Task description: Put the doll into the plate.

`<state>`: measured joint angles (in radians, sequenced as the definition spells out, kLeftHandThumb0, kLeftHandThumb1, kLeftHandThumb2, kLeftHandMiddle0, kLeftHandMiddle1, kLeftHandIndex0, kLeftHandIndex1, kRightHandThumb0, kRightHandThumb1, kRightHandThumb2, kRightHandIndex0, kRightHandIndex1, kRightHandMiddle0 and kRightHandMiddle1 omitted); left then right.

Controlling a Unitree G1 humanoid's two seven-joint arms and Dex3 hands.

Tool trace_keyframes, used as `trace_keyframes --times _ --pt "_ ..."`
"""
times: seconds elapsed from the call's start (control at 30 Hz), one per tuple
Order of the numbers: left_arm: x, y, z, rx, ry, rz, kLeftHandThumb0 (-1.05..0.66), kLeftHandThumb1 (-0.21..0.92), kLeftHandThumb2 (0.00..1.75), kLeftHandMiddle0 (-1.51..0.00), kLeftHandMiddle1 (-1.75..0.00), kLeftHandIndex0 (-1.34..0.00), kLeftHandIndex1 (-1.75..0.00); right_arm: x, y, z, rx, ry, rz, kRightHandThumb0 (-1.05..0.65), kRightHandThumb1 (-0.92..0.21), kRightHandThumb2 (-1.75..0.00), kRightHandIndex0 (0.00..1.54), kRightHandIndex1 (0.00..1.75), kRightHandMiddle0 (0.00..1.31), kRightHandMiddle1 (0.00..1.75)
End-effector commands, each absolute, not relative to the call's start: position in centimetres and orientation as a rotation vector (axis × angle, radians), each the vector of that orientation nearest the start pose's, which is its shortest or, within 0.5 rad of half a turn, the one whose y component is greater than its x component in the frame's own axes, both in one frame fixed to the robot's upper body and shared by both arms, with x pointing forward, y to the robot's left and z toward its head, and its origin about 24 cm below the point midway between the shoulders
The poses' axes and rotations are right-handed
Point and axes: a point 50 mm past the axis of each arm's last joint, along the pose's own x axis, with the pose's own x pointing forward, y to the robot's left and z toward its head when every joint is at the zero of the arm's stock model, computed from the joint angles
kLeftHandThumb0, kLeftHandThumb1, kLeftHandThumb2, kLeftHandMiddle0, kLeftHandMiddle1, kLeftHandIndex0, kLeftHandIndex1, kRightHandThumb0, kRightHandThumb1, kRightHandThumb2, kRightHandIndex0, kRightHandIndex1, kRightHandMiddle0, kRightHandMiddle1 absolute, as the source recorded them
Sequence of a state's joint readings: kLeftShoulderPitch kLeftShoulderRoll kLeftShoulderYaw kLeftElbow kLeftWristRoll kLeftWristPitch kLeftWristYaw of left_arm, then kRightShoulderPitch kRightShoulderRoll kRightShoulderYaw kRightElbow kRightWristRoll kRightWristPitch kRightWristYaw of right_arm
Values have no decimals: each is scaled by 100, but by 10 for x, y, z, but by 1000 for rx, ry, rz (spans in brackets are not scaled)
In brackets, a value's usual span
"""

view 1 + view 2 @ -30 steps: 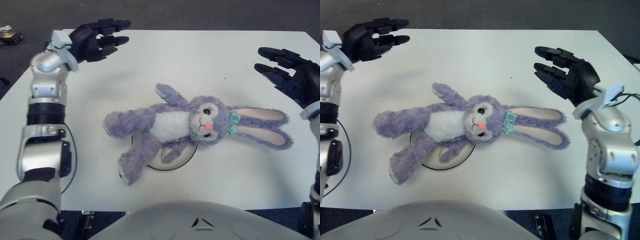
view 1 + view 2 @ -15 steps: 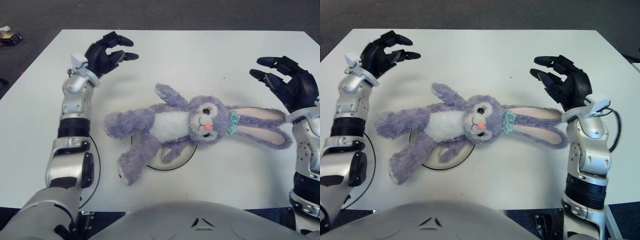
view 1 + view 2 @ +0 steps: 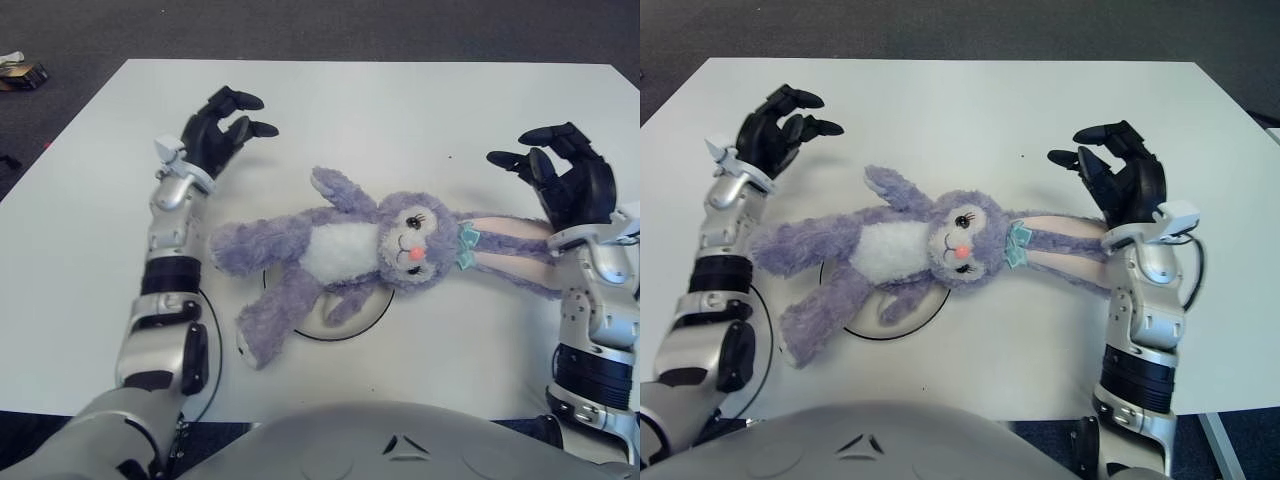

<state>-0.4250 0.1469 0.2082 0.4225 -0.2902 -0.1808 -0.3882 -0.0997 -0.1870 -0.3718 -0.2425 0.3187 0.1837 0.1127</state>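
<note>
Movement: both hands have drawn in toward the doll since half a second ago, the arms dropping lower over the worktop; the doll itself has not shifted.
Left hand [image 3: 222, 127]: shows at the far left, just beyond the doll's outstretched arm, black fingers spread wide and gripping nothing.
Right hand [image 3: 1120, 180]: shows at the right, above the tips of the doll's long ears, fingers fanned apart and holding nothing; the wrist crosses over the ear ends, though whether it touches them cannot be told.
Doll [image 3: 370, 245]: a purple plush rabbit with white belly, pink nose and a teal bow at the base of the ears, lying on its back across the middle of the worktop, head to the right, legs to the left.
Ears: two long pink-lined ears stretch out to the right, ending under the right forearm.
Plate [image 3: 350, 318]: a white round dish with a dark rim, mostly hidden beneath the doll's belly and thighs; only its near edge shows around the near arm.
Placement: the doll's middle lies on the plate, while head, ears, far arm and feet spill well past its rim onto the worktop.
Worktop [image 3: 400, 110]: white, with dark floor around it.
</note>
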Motion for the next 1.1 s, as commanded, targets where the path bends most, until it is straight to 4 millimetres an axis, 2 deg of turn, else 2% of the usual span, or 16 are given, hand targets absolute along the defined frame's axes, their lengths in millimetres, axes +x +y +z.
trace_keyframes --times 0.0,0.13,0.23,0.67,0.83,0.9,0.93,1.0,1.07 --pt "317 176 80 -227 -256 -148 -1 90 19 -64 -134 -50 -121 257 -248 122 216 -231 -135 -1 -92 -13 74 105 45 140" --pt "315 172 80 -235 -259 -121 -1 75 52 -56 -151 -46 -129 258 -248 120 232 -223 -127 -1 -92 -12 75 110 46 132" --pt "315 172 80 -234 -259 -116 -1 70 63 -54 -156 -44 -133 258 -248 120 234 -222 -126 -1 -92 -12 76 112 46 131" --pt "312 167 80 -233 -260 -101 -1 61 83 -52 -165 -40 -143 271 -243 108 306 -174 -26 -1 -92 -15 70 123 46 127" --pt "312 167 80 -233 -260 -100 -1 60 85 -52 -166 -39 -144 271 -243 107 307 -175 -24 -1 -92 -15 70 123 45 127" --pt "310 162 79 -238 -252 -103 -1 60 85 -51 -166 -39 -144 274 -243 102 368 -124 -38 -1 -92 -15 70 123 45 127" --pt "309 161 78 -239 -250 -104 -1 59 87 -52 -166 -38 -147 275 -242 101 388 -107 -42 -1 -91 -19 68 126 45 128" --pt "308 159 78 -240 -248 -105 -1 55 96 -52 -169 -35 -155 275 -243 100 405 -90 -47 -1 -82 -38 60 139 42 133" --pt "308 158 78 -241 -246 -105 -1 53 101 -51 -171 -33 -159 275 -243 99 423 -72 -51 -1 -79 -46 57 144 41 135"
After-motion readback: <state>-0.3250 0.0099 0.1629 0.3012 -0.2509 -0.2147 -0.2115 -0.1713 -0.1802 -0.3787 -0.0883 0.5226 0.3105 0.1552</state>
